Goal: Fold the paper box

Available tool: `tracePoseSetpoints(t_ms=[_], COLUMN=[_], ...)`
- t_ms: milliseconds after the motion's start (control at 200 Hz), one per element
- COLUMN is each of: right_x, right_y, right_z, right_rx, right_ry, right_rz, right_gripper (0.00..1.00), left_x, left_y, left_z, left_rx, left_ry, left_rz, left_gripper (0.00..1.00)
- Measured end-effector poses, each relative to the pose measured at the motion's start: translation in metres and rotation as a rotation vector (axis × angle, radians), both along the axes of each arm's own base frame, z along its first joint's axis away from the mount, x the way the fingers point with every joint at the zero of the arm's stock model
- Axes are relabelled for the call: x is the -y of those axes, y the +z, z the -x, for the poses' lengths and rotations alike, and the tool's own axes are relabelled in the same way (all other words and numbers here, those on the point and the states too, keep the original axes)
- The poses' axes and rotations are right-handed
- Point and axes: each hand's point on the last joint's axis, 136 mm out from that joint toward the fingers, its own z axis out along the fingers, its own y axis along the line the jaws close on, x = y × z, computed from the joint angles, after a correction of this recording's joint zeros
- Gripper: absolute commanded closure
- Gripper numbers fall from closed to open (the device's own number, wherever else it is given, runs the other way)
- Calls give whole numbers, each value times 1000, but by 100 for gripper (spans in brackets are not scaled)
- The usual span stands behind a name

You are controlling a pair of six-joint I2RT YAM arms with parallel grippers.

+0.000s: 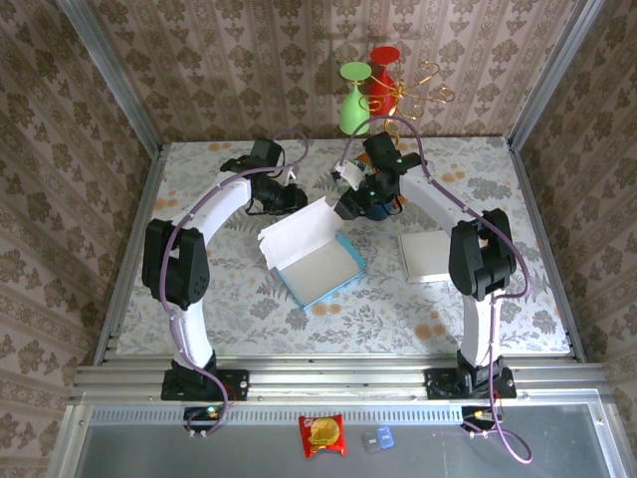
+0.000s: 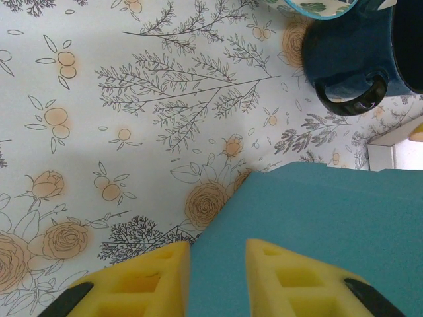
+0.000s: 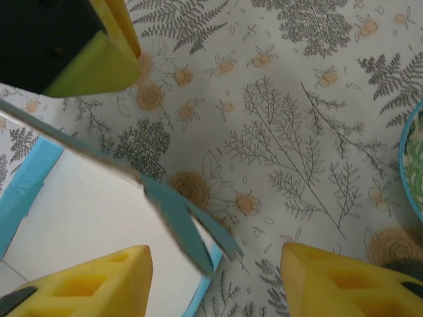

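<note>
My left claw [image 2: 217, 247] is narrow, with a slim gap between its yellow pads. The side edge of the paper box's [image 2: 330, 224] teal lid runs straight into that gap, and the right pad lies over the teal face (whether either pad actually presses the paper, I cannot tell). My right claw [image 3: 215, 254] stands wide and holds nothing. A loose teal tab [image 3: 192, 228] at the lid's corner sits between its pads, touching neither.

In the overhead view both claws meet at the far side of the box [image 1: 314, 264], left claw [image 1: 284, 197] at the raised lid, right claw [image 1: 350, 204] just beside its right end. The box sits mid-surface between the arms, its white inside facing up, lid tilted back.

A dark blue mug [image 2: 350, 59] rests on the floral surface [image 1: 249, 309] just beyond the lid, near the right claw. A shallow white tray [image 1: 428, 257] lies to the box's right, apart from it. A green glass [image 1: 353, 105] and a red glass [image 1: 383, 70] stand at the back wall.
</note>
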Motion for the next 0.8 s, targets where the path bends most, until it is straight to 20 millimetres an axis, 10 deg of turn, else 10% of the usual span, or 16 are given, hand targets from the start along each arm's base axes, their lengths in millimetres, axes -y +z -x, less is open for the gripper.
tracePoseSetpoints(t_ms=[385,800], right_x=[-9,-12], right_y=[-6,-6], right_z=[1,5], right_rx=[-23,-31], right_ry=[29,33], right_rz=[-14,-12], right_gripper=[75,73], left_x=[2,4], left_y=[11,5], left_z=[-5,-7], left_rx=[26,10], left_ry=[-14,-20], left_rz=[3,-4], left_gripper=[71,72])
